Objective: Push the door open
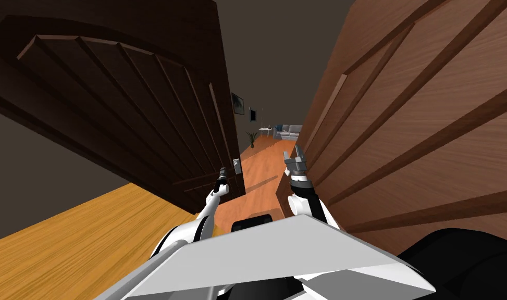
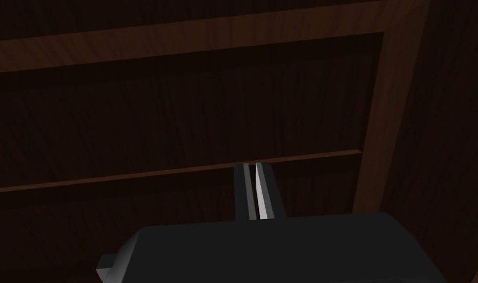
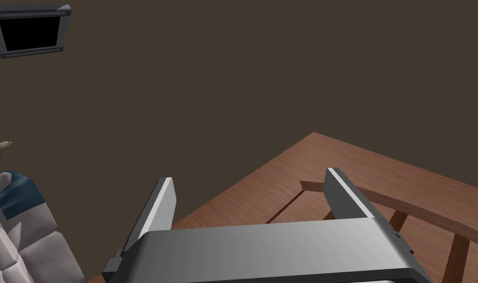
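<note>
Head view shows a dark door (image 1: pixel 116 104) swung partway, its free edge towards the middle of the scene, with a small pale handle plate (image 1: pixel 237 166) on that edge. The left gripper (image 1: pixel 223 178) is at the dark door's lower part, just beside that free edge and a little below the handle plate. In the left wrist view, the left gripper (image 2: pixel 253 166) has its fingers (image 2: pixel 265 191) pressed together with only a sliver between them. Their tips appear to rest on the dark door (image 2: pixel 183 113) at a thin cross rail between two sunken panels.

A lighter brown door (image 1: pixel 429 104) stands opposite the dark door, across a narrow gap. The right gripper (image 1: pixel 296 154) is raised in that gap, well apart from the dark door and close to the brown door. In the right wrist view, the right gripper (image 3: pixel 248 175) has its fingers spread wide and holds nothing, and the brown door (image 3: pixel 390 177) lies just beside one finger.

Past the dark door's free edge, an orange wooden floor (image 1: pixel 262 166) runs to a pale sofa (image 1: pixel 288 130) and a small plant (image 1: pixel 252 138). A framed picture (image 1: pixel 238 103) hangs on the wall beyond the dark door.
</note>
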### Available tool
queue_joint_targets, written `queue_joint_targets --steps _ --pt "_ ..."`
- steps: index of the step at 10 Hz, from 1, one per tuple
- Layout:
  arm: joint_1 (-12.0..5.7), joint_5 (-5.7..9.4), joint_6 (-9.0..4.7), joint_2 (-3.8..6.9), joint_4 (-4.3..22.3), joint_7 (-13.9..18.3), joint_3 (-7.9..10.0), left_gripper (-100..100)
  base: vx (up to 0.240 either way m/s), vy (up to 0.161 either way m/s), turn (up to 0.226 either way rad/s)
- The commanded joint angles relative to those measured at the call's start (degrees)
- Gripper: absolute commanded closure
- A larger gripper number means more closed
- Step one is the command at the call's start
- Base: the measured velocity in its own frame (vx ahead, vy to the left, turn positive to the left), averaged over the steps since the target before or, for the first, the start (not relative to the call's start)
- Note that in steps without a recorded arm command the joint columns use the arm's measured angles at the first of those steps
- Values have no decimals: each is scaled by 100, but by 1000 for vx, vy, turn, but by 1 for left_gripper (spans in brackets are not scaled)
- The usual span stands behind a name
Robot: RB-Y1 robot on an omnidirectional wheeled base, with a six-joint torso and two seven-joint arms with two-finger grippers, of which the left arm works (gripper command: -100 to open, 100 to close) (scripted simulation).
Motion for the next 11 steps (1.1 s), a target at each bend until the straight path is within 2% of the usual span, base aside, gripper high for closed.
queue_joint_targets --steps 1,3,5,6,9,10,11 --pt "-69 121 -57 -35 90 -147 -37 -100 -200 -45 91" --pt "-176 291 -142 -186 238 -341 -87 -100 -236 -45 91" --pt "-176 291 -142 -186 238 -341 -87 -100 -97 -21 4" --pt "-239 391 -192 -339 325 -456 -117 -100 -67 -54 54" --pt "-303 493 -242 -563 413 -572 -148 -100 -115 -143 22" --pt "-312 508 -250 -606 426 -589 -152 -100 -82 -192 -12" --pt "-321 494 -299 -562 485 -555 -156 -100 -38 -90 6"
